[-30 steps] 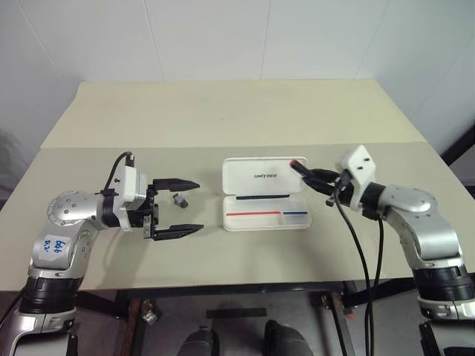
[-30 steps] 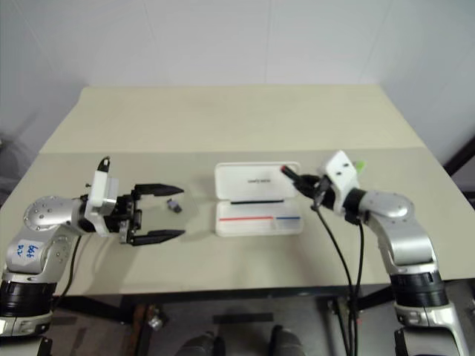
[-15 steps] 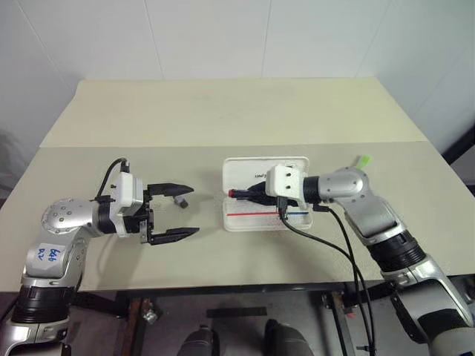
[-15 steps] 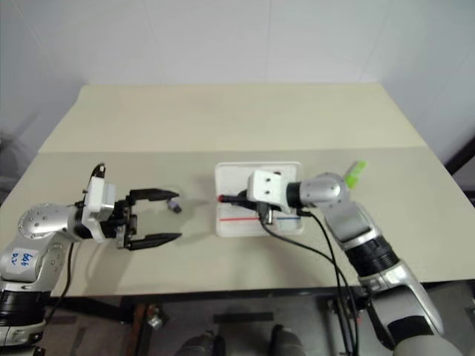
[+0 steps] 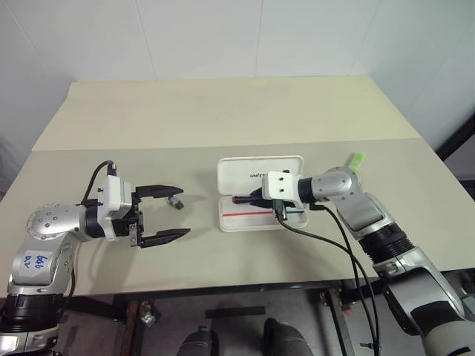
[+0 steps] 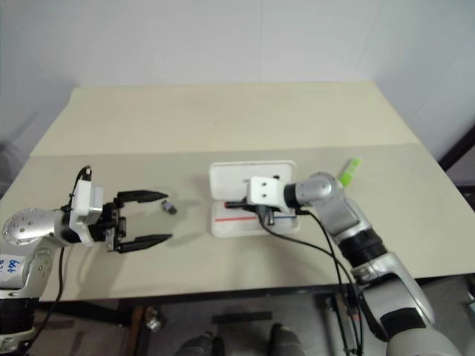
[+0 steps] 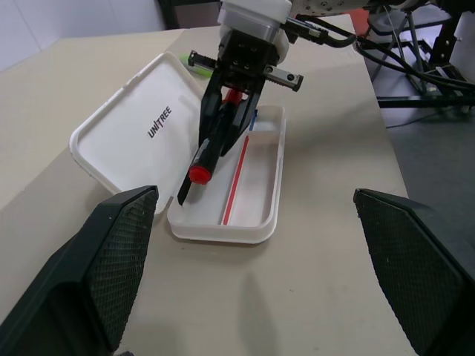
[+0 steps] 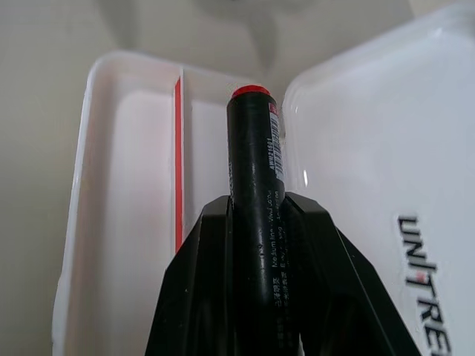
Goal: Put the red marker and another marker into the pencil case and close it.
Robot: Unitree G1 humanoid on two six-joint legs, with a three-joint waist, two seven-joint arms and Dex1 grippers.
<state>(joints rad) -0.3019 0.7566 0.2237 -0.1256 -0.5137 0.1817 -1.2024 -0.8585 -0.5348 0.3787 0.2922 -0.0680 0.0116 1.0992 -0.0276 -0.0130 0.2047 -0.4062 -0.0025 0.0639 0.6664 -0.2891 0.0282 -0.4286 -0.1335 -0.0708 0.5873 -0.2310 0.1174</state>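
Right claw [image 7: 223,141] clamped on the red marker [image 8: 256,185], fingers [image 8: 200,297] pressed to both sides of the dark barrel, red end jutting past the fingertips. Held over the pencil case [image 5: 261,191], which lies open on the desk [image 5: 223,111] directly beneath this claw: lid flat on the far side with the UNITREE lettering facing up, tray on the near side. Marker tip above the tray close to the hinge line, pointing along the case's length toward the left claw; cannot tell whether touching the tray floor. Thin red stripe [image 7: 236,180] printed along the tray floor just beside the marker, short blue stripe [image 5: 295,212] at the tray end under the right wrist.

Left claw [image 5: 165,213] wide open, nothing between its fingers, level above the desk, aimed toward the case and well apart from it. Small dark object [image 5: 176,201], too small to identify, on the desk below, near the tip of this claw's farther finger.

Light green marker [image 5: 355,161] on the desk behind the right arm, beyond the case's right end, well apart from both claws.
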